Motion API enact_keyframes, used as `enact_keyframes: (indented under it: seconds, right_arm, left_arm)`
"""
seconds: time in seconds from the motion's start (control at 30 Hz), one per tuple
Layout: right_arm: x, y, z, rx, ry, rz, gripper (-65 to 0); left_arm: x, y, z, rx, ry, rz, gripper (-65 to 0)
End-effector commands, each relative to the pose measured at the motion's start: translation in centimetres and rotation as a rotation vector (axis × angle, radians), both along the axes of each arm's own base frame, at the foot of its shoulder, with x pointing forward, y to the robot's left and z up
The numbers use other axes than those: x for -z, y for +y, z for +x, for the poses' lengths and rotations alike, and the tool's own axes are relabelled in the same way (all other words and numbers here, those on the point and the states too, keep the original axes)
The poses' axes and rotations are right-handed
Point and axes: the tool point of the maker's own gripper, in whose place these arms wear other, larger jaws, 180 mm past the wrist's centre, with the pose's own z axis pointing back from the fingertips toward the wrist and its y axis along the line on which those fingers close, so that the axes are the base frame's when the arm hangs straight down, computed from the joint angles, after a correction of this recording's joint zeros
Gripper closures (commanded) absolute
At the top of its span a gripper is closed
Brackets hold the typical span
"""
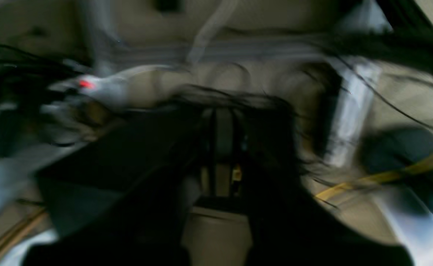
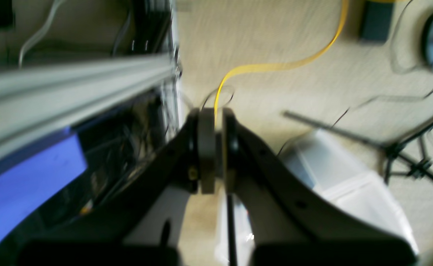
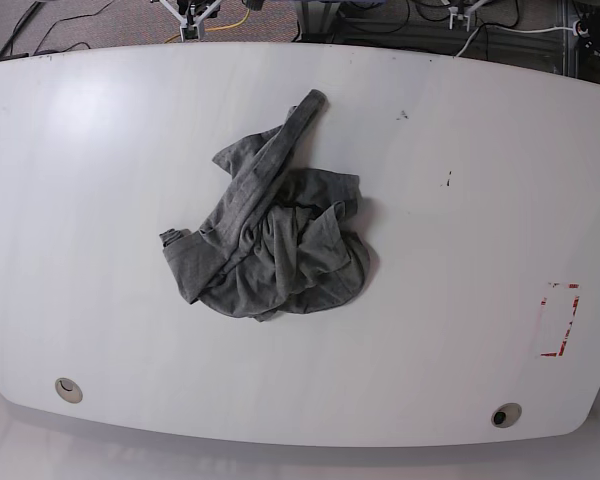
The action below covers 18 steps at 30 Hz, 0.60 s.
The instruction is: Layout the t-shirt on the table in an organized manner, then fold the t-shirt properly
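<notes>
Lying crumpled near the middle of the table (image 3: 100,150): one grey t-shirt (image 3: 270,240), bunched into a heap, its long axis running diagonally from the near-left hem toward a narrow strip reaching to the far side. Sitting near the front edge: two round cable holes (image 3: 68,389), one toward each corner. Showing on the right: one red tape rectangle (image 3: 560,320). Hanging off the table over carpet and cables, clenched on nothing: right gripper (image 2: 215,147). Blurring past cluttered floor, likewise closed and empty: left gripper (image 1: 223,147).
</notes>
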Motion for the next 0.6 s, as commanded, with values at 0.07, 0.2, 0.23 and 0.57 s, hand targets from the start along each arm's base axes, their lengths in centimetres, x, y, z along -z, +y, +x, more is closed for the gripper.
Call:
enact_keyframes:
  seconds: [0.07, 0.2, 0.23, 0.57]
  right_arm:
    - [0.9, 0.4, -1.7, 0.013, 0.038, 0.017, -2.6]
    - [2.1, 1.0, -4.3, 0.029, 0.116, 0.034, -2.2]
    - [2.4, 1.1, -5.2, 0.033, 0.139, 0.038, -2.1]
    - [3.0, 0.9, -8.4, 0.031, 0.231, 0.047, -1.3]
  left_arm:
    - [0.7, -0.3, 0.2, -0.024, -0.005, -0.01, 0.0]
    - [2.2, -1.5, -0.8, -0.06, 0.038, -0.047, 0.0]
    - [2.6, -1.9, -1.3, -0.072, 0.057, -0.059, 0.0]
    - [3.4, -2.8, -3.8, -0.091, 0.156, -0.08, 0.0]
